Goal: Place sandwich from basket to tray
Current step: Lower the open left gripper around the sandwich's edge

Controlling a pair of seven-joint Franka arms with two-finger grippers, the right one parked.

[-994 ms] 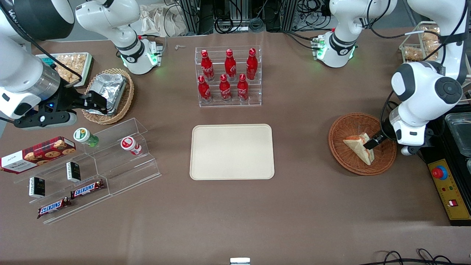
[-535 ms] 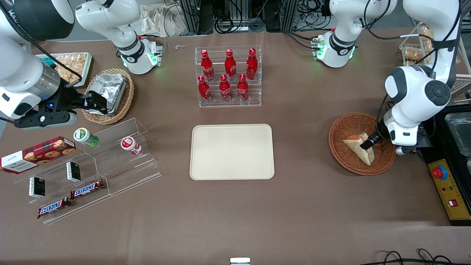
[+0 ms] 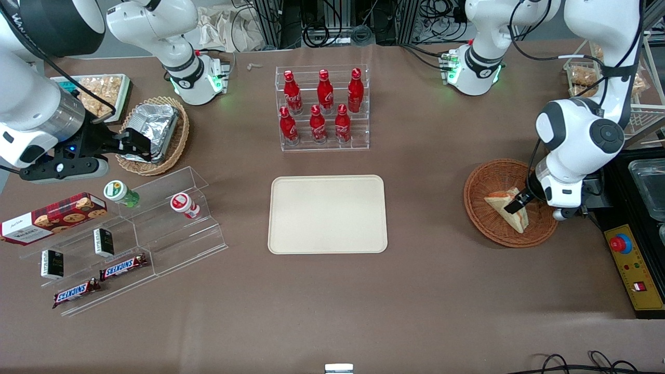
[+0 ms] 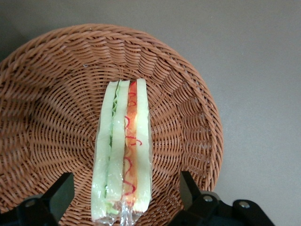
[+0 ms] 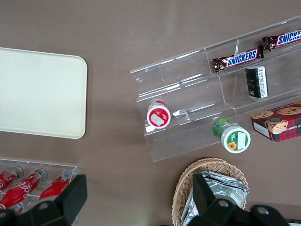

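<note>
The sandwich point(image 3: 502, 205) is a wrapped pale wedge lying in the reddish-brown wicker basket point(image 3: 475, 188) toward the working arm's end of the table. In the left wrist view the sandwich point(image 4: 123, 146) shows its red, orange and green layered edge against the basket point(image 4: 51, 94) weave. My gripper point(image 3: 515, 204) hangs low over the basket, open, and the gripper point(image 4: 124, 194) has one dark finger on each side of the wedge with gaps to both. Neither finger point(image 4: 189, 188) touches the bread. The cream tray point(image 3: 327, 214) lies flat at mid-table, with nothing on it.
A clear rack of red bottles point(image 3: 323, 106) stands farther from the front camera than the tray. Stepped acrylic racks point(image 3: 130, 234) with snacks and a tan basket of foil packets point(image 3: 156, 132) sit toward the parked arm's end. A control box point(image 3: 631, 265) lies beside the basket.
The working arm has come down a little, lowering the open gripper toward the sandwich. Sandwich and basket have not moved.
</note>
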